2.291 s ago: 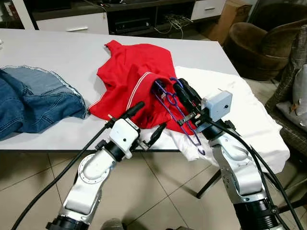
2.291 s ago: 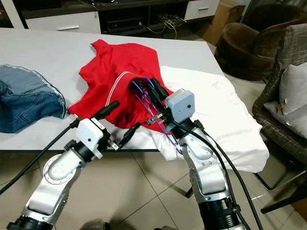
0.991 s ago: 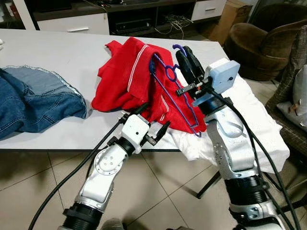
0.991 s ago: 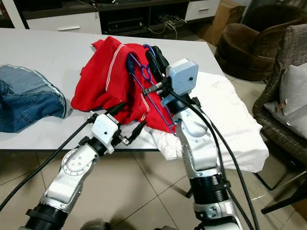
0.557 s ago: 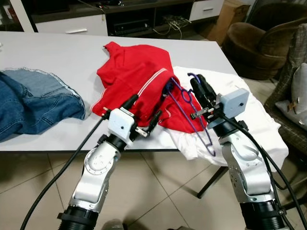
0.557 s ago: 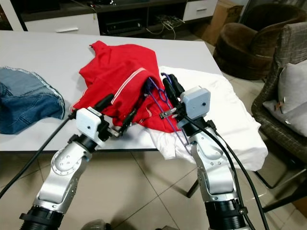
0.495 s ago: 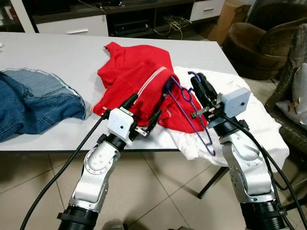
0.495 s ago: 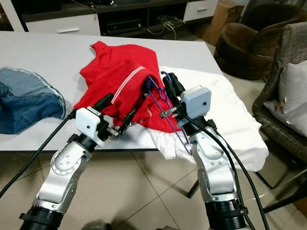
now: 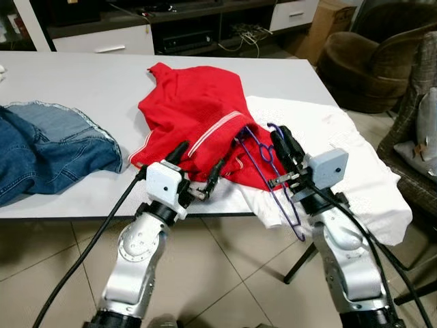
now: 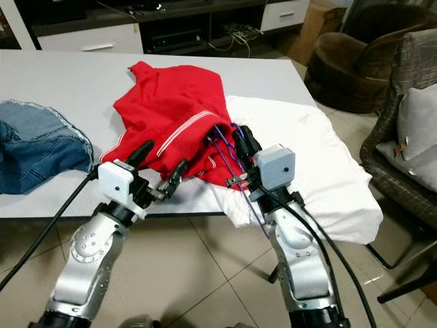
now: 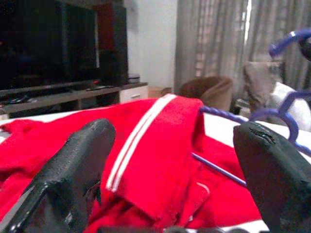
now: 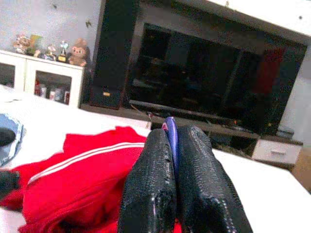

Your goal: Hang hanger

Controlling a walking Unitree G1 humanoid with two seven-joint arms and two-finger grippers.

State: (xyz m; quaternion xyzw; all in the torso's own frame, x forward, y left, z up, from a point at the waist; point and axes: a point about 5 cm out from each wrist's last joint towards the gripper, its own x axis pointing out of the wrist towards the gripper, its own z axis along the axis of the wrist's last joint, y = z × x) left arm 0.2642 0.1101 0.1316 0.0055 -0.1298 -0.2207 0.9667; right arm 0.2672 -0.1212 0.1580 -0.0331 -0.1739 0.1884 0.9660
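Right gripper [image 9: 281,142] lower than a second ago, pinching purple hanger [image 9: 273,179] by its hook; hanger partly inside red shirt [image 9: 198,116].
Thin wire-like hanger, soft knit shirt with white stripe, crumpled on smooth grey table [image 9: 82,78] over white cloth [image 9: 355,164]. Left gripper [image 9: 196,167] spread, nearer the shirt's striped edge. Denim jeans [image 9: 48,147] at left.

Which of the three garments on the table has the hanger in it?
The red shirt, in the middle. The purple hanger, gripped by the right pincer, runs into its collar. The jeans and the white garment have no hanger in them.
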